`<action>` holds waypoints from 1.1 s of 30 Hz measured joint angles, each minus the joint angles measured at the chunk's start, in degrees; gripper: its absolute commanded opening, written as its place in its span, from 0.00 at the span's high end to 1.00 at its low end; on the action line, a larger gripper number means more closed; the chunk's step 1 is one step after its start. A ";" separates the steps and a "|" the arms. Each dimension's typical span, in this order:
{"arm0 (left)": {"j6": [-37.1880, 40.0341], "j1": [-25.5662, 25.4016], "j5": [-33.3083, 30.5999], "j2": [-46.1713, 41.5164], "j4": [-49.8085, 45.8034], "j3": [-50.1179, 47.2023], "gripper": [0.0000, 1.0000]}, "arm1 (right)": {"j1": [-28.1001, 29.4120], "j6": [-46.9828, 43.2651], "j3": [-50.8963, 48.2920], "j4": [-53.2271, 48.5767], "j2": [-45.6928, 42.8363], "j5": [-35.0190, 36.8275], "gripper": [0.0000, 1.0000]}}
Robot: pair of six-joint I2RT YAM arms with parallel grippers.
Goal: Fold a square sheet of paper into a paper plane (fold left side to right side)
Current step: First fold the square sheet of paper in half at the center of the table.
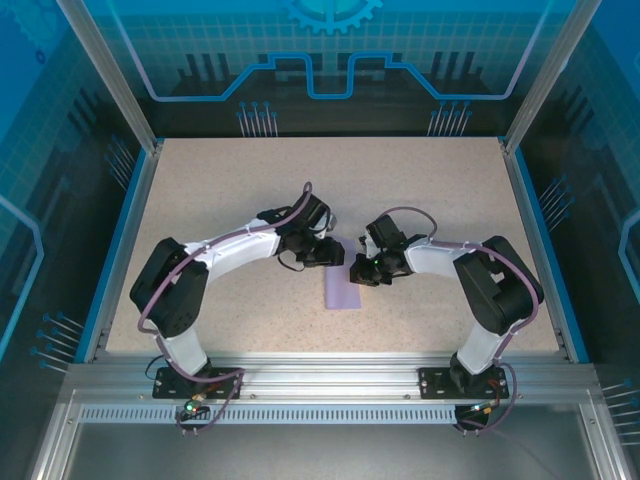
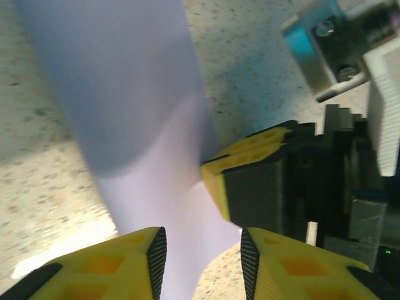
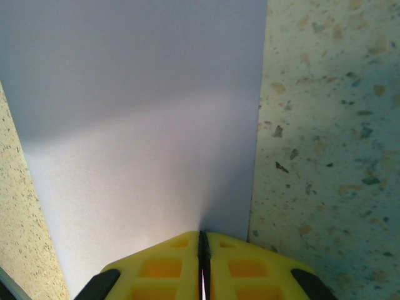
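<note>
- Right wrist view: the right gripper (image 3: 201, 242) has its yellow fingers pressed flat together, pressing down on the lavender sheet of paper (image 3: 144, 125) close to its right edge.
- From there the sheet runs away from the camera as a plain, unmarked strip. Its right edge lies straight against the speckled table (image 3: 325, 156), which also shows along its left side.
- Left wrist view: the left gripper (image 2: 203, 256) has its jaws parted, with a clear gap between its two yellow fingers (image 2: 125, 265).
- The sheet shows in that gap, but whether it touches either pad cannot be told.
- Just beyond, the yellow tip of the right gripper (image 2: 215, 175) meets the right edge of the sheet, with its black body behind it.
- The sheet is blurred in this view and stretches up and to the left over the tabletop.
- Top external view: both arms bend inward, and the two grippers sit close together near the middle of the table.
- There the sheet (image 1: 343, 292) appears as a narrow rectangle, longer than it is wide. Its far end is at the grippers and the rest reaches toward the arm bases.
</note>
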 measured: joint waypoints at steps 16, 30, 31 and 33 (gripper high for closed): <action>0.09 0.02 3.74 8.22 4.20 -2.36 0.79 | 0.02 0.00 0.02 -0.17 0.00 0.15 0.90; 0.35 2.99 4.90 7.61 7.78 -7.56 0.84 | 0.00 0.00 0.07 -0.17 0.20 0.09 0.90; 0.39 3.32 4.94 7.30 8.00 -8.04 0.84 | -0.04 -0.02 0.07 -0.17 0.20 0.07 0.90; 0.48 4.04 5.05 6.60 8.28 -9.05 0.83 | -0.07 -0.02 0.07 -0.17 0.20 -0.09 0.90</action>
